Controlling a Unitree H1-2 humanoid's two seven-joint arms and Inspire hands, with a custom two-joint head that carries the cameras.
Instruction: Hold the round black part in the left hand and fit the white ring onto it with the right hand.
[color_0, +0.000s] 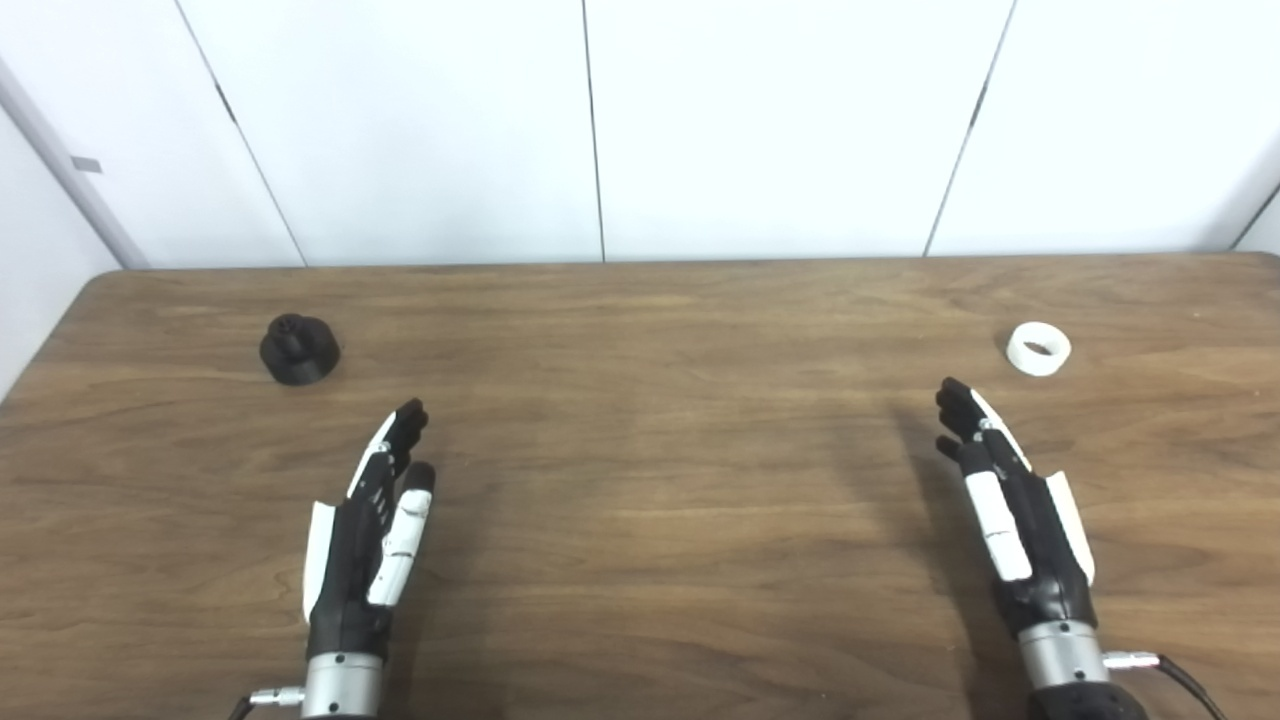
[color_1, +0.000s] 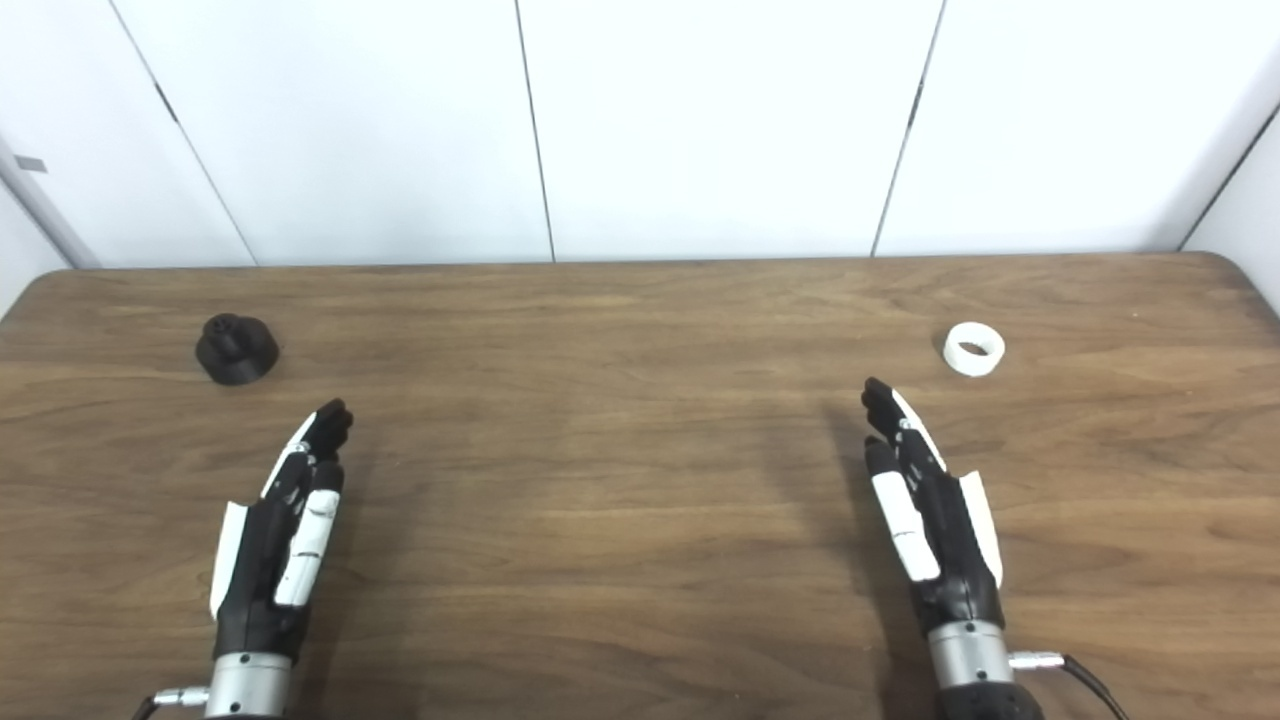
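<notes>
The round black part (color_0: 299, 348) stands on the wooden table (color_0: 640, 400) at the far left, with a small stub on top. The white ring (color_0: 1038, 349) lies flat at the far right. My left hand (color_0: 375, 520) is near the front left, fingers straight and pointing to the right of the black part, a hand's length short of it. It is open and holds nothing. My right hand (color_0: 1010, 510) is at the front right, edge-on, fingers stretched out just short of the ring, open and holding nothing.
White wall panels (color_0: 600, 130) stand right behind the table's far edge. The table's rounded back corners show in both eye views. A cable (color_0: 1180, 675) leaves the right wrist.
</notes>
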